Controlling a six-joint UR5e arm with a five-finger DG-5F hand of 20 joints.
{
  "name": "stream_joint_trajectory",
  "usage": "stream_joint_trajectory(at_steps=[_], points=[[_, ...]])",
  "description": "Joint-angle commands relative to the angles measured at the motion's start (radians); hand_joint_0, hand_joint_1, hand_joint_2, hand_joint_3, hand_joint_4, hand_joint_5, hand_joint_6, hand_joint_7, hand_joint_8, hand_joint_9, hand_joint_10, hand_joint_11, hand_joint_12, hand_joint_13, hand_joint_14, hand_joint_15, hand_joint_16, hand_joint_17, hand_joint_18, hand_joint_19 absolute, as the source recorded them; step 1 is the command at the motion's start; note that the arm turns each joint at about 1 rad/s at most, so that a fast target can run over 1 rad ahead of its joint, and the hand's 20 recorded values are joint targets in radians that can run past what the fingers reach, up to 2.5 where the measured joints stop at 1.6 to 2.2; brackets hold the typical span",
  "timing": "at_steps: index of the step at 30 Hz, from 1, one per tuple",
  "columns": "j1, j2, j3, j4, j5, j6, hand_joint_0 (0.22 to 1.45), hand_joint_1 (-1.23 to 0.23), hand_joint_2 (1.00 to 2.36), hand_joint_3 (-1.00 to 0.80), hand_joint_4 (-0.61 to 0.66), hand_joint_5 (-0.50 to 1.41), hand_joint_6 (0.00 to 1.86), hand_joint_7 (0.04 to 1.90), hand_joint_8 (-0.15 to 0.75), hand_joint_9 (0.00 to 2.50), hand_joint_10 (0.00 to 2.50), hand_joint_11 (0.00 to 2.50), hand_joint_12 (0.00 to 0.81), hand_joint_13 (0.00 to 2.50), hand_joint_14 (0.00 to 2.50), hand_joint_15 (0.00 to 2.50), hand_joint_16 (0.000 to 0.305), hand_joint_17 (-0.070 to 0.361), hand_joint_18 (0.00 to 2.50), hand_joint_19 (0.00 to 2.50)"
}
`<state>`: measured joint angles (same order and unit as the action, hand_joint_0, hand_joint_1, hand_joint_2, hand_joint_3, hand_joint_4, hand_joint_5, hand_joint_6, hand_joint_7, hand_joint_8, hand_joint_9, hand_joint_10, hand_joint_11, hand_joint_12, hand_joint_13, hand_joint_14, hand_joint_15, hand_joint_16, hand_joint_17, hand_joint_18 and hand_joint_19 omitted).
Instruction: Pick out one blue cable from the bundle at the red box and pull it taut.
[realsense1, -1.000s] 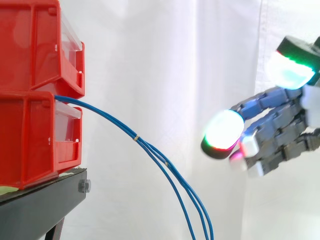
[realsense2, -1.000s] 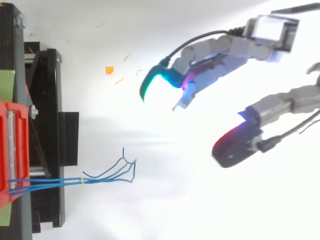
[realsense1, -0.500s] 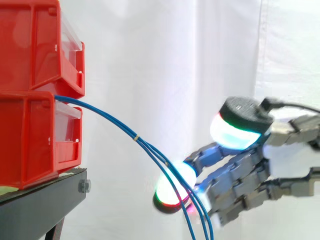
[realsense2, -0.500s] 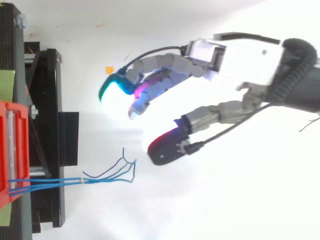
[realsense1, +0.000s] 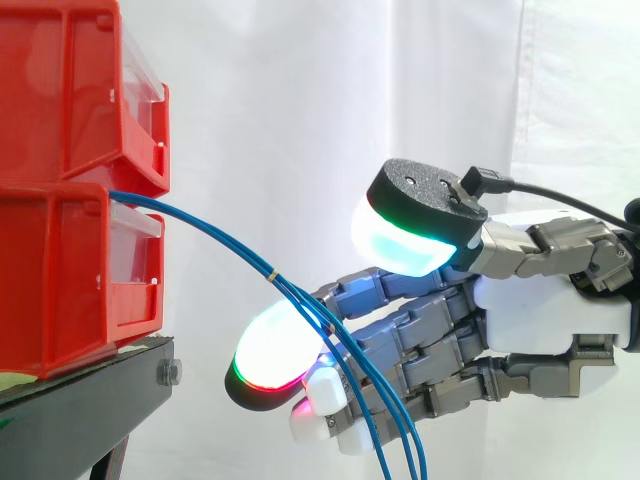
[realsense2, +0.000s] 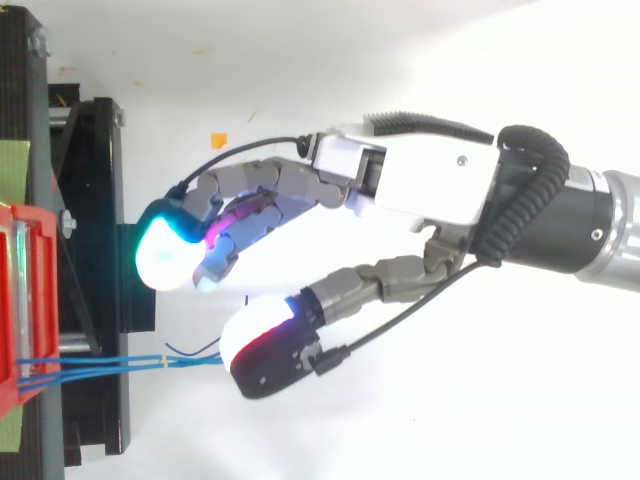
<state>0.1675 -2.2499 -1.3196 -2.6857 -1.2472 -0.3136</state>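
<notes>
A: Blue cables, location?

B: Side view: they leave the gap between the two stacked red bins at 9 o'clock and arc down toward 5 o'clock, out past the bottom edge. A yellow tie binds them partway along. The bins sit on the black stand, with the white curtain behind.

A: Axis in the top view?

B: Nearly straight on the 9-to-3 line, with the fixed end in the bin at 9 o'clock. The free ends are only partly hidden under the thumb pad.

A: Hand?

B: The hand comes in from 3 o'clock, pointing to 9 o'clock. It is spread: the fingers are nearly straight and the thumb pad sits well apart at their 12 o'clock. In the side view the cables cross in front of the fingertips. Nothing is pinched.
</notes>
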Motion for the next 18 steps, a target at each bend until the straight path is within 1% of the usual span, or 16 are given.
stream_joint_trajectory(at_steps=[1, 2, 3, 5, 8, 11, 13, 15, 18], points=[[0.014, -0.002, 0.0, 0.023, 0.002, 0.002, 0.51, -0.59, 1.0, -0.5, 0.25, -0.16, 0.5, 0.8, 0.277, 0.8, 0.02, 0.5, 0.299, 0.65, 0.01, 0.21, 0.041, 0.093, 0.49, 0.37], [0.015, -0.002, 0.0, 0.024, 0.002, 0.002, 0.51, -0.6, 1.0, -0.5, 0.24, -0.16, 0.5, 0.81, 0.276, 0.8, 0.02, 0.51, 0.299, 0.65, 0.01, 0.21, 0.041, 0.093, 0.49, 0.37], [0.023, -0.004, 0.0, 0.029, 0.0, 0.004, 0.51, -0.6, 1.0, -0.5, 0.24, -0.16, 0.5, 0.81, 0.276, 0.81, 0.02, 0.5, 0.298, 0.65, 0.01, 0.21, 0.041, 0.093, 0.5, 0.37], [0.027, -0.031, 0.002, 0.035, -0.003, 0.011, 0.52, -0.6, 1.0, -0.5, 0.24, -0.16, 0.5, 0.81, 0.278, 0.81, 0.02, 0.51, 0.298, 0.65, 0.01, 0.22, 0.041, 0.093, 0.5, 0.38], [0.032, -0.056, 0.003, 0.058, -0.003, 0.053, 0.52, -0.61, 1.0, -0.5, 0.25, -0.16, 0.5, 0.82, 0.277, 0.82, 0.02, 0.52, 0.296, 0.67, 0.01, 0.23, 0.041, 0.093, 0.51, 0.38], [0.035, -0.06, 0.003, 0.089, -0.003, 0.085, 0.54, -0.61, 1.0, -0.5, 0.24, -0.15, 0.5, 0.83, 0.276, 0.83, 0.02, 0.54, 0.293, 0.68, 0.01, 0.25, 0.04, 0.091, 0.52, 0.4], [0.044, -0.065, 0.003, 0.121, 0.002, 0.116, 0.54, -0.61, 1.0, -0.5, 0.24, -0.15, 0.5, 0.84, 0.275, 0.83, 0.02, 0.53, 0.292, 0.68, 0.01, 0.24, 0.04, 0.091, 0.52, 0.41], [0.047, -0.065, 0.003, 0.121, 0.002, 0.123, 0.54, -0.61, 1.0, -0.5, 0.23, -0.15, 0.5, 0.87, 0.273, 0.84, 0.02, 0.55, 0.293, 0.69, 0.01, 0.26, 0.04, 0.09, 0.53, 0.42], [0.047, -0.065, 0.003, 0.121, -0.001, 0.131, 0.55, -0.61, 1.0, -0.5, 0.23, -0.14, 0.5, 0.88, 0.275, 0.85, 0.02, 0.55, 0.294, 0.7, 0.01, 0.27, 0.04, 0.09, 0.53, 0.43]])
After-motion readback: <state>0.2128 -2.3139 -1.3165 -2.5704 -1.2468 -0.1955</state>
